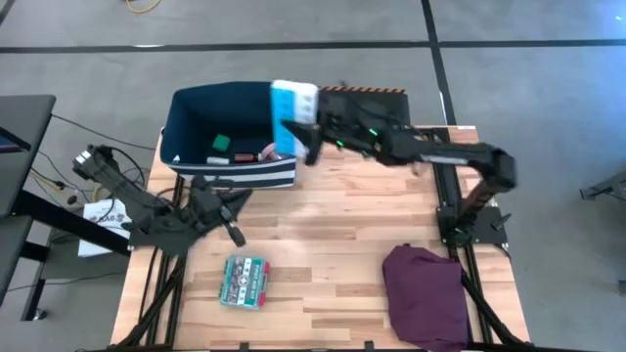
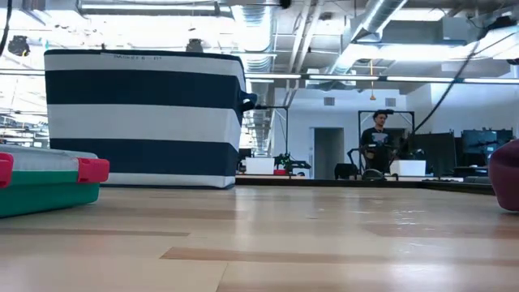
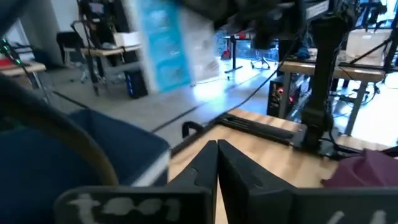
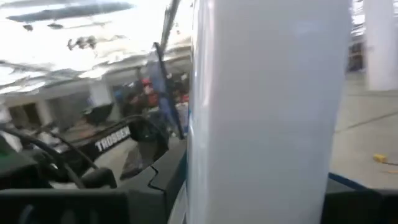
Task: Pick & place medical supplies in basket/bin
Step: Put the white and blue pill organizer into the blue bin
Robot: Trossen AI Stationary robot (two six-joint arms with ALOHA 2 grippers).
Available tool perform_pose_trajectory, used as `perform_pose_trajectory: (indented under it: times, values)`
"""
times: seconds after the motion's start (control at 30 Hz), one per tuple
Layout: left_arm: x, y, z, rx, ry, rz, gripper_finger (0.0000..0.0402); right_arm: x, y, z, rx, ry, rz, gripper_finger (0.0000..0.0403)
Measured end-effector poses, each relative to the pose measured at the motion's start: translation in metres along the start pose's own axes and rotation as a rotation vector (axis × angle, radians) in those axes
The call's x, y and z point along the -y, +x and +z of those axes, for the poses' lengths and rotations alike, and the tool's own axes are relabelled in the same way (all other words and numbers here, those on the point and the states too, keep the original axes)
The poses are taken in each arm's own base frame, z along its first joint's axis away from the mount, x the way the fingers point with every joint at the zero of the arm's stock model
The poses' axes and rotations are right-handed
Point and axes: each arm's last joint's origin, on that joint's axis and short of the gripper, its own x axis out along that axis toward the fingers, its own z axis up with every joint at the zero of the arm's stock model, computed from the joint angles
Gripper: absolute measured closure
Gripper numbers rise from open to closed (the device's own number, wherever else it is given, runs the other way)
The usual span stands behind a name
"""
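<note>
My right gripper (image 1: 305, 135) reaches in from the table's right and grips the light-blue pill organizer (image 1: 291, 106), held high over the right rim of the navy striped bin (image 1: 230, 132). The organizer also shows in the left wrist view (image 3: 163, 45) and fills the right wrist view (image 4: 267, 112). A green item (image 1: 220, 144) and a small red-tipped item (image 1: 266, 153) lie on the bin's floor. The green-red flat box (image 1: 245, 281) lies flat on the table near its near edge. My left gripper (image 1: 236, 233), fingers shut (image 3: 217, 158), moves high above the table, just near of the bin. My right gripper holds the pill organizer by its lower part (image 1: 290, 137), pinched between the two fingers, which come roughly level from the table's right. The organizer stands on end, lifted clear above the bin's right rim. The organizer itself hides the fingers in the wrist view.
A purple cloth (image 1: 425, 293) lies bunched at the table's near right corner (image 2: 507, 174). The bin stands at the far left (image 2: 146, 118) with the flat box (image 2: 40, 182) in front of it. Bare wood lies in the table's middle. A person (image 2: 379, 146) stands far off in the room.
</note>
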Motion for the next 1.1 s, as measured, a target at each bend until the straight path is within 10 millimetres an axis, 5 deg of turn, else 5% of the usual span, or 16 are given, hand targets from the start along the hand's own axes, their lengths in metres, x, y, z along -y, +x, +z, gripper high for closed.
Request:
perform_pose_trajectory:
  times: [0.17,0.37,0.6,0.93,1.1]
  values:
    - [-0.019,-0.008,0.017,0.044,0.049,0.061,0.0401,0.042,0.068,-0.019,-0.069,0.048,-0.009,0.0258]
    - [-0.043,-0.019,0.032,0.066,0.093,0.115,0.0401,0.084,0.12,-0.078,-0.275,0.04,-0.103,0.026]
    - [-0.059,-0.028,0.039,0.073,0.113,0.089,0.0401,0.111,0.121,-0.07,-0.396,-0.025,-0.177,0.0257]
    - [-0.048,-0.025,0.034,0.068,0.102,0.079,0.0401,0.118,0.128,-0.118,-0.534,-0.079,-0.222,0.025]
    - [-0.044,-0.024,0.032,0.066,0.107,0.079,0.0401,0.112,0.129,-0.124,-0.559,-0.152,-0.189,0.0233]
